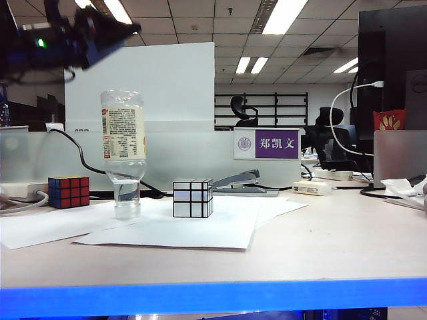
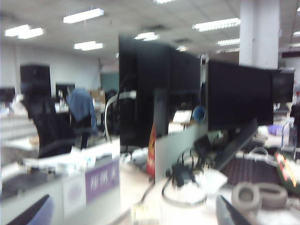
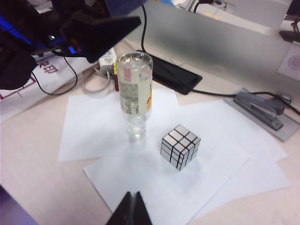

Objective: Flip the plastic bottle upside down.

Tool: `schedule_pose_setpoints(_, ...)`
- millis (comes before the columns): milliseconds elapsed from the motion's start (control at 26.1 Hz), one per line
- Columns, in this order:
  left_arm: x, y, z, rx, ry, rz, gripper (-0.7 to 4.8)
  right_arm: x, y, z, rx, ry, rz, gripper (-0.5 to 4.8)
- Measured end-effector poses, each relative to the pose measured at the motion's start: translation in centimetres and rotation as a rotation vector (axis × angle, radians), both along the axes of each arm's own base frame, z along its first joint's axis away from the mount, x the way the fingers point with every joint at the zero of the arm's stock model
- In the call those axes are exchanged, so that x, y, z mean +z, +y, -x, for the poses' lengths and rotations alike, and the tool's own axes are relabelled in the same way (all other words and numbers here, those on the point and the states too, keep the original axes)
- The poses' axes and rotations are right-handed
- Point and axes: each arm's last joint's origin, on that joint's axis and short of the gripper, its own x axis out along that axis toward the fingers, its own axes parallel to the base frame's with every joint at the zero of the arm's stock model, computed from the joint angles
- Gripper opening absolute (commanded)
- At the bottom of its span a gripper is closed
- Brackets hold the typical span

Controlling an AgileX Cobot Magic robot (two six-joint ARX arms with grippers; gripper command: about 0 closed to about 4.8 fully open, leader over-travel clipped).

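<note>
plastic bottle: upside down, neck on white paper sheets, standing free | silver cube: just beside bottle, on sheets | stapler: well apart from bottle, past cube | left gripper: above bottle, apart | right gripper: fingers closed, high above table
</note>
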Motion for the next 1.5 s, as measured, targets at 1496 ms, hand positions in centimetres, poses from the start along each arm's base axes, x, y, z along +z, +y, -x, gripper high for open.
schedule_pose_setpoints(1496,3.1,3.7,35.8,0.557,0.332,-0.172,-0.06,-7.5,-15.9,10.4,-0.027,-0.135,-0.228,-0.08)
